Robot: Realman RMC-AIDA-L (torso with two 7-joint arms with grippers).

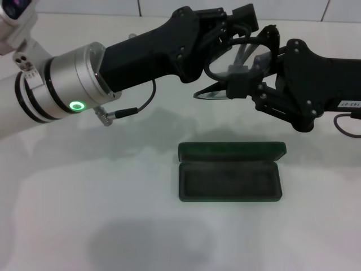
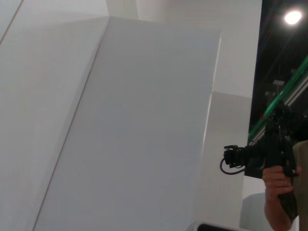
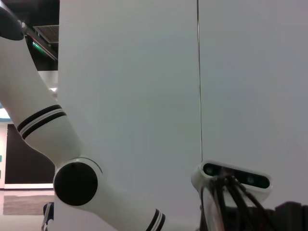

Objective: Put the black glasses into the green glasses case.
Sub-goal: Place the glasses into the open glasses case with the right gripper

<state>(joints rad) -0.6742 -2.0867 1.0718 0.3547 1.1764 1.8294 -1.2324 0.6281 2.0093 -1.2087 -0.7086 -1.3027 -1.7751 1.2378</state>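
Both grippers' fingers point(image 1: 240, 84) meet at the black glasses point(image 1: 240, 56), above the green glasses case point(image 1: 229, 172).

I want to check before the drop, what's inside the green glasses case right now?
The green glasses case lies open on the table, showing only dark lining inside. The black glasses are up between the left gripper and right gripper.

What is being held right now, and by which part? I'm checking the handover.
The black glasses are held in the air between the left gripper and right gripper; the exact grip points cannot be told.
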